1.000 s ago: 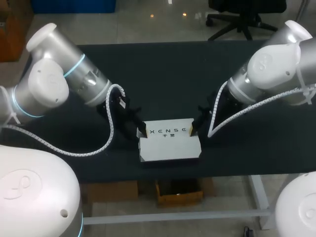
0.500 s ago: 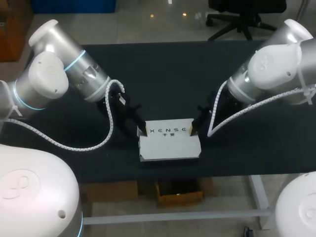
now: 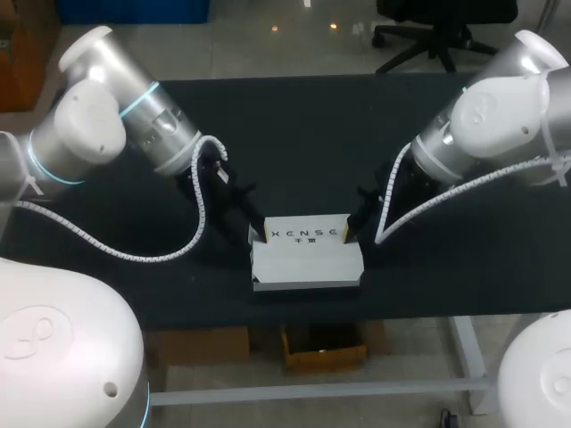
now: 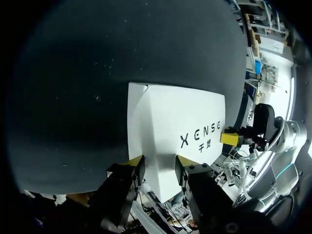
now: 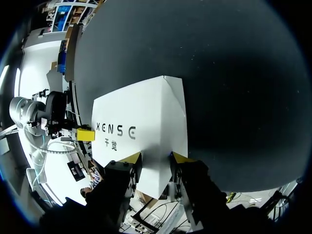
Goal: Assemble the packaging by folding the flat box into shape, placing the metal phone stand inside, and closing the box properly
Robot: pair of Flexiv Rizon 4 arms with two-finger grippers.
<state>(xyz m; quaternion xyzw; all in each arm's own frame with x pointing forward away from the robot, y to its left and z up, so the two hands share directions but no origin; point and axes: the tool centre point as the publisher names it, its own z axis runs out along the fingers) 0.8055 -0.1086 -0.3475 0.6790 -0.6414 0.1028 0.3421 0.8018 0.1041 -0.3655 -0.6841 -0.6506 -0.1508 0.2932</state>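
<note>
Black table: dark matte top, faint pale specks; light metal frame below front edge.

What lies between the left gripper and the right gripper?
Only the white box: in the head view, the left gripper stands at one far corner and the right gripper at the other.

1. Box: white card, matt and smooth, with dark print on the lid.
2. Table: black matt top. It looks cloth-like to me, and my wrist views show fine pale specks on it.
3. Left arm, right arm: silver links with a satin metal sheen and glossy white plastic caps.
4. Cable sleeve: white ribbed plastic.
5. Left gripper, right gripper: matt black bodies, which I read as plastic. The tips are flat yellow, without shine.
</note>
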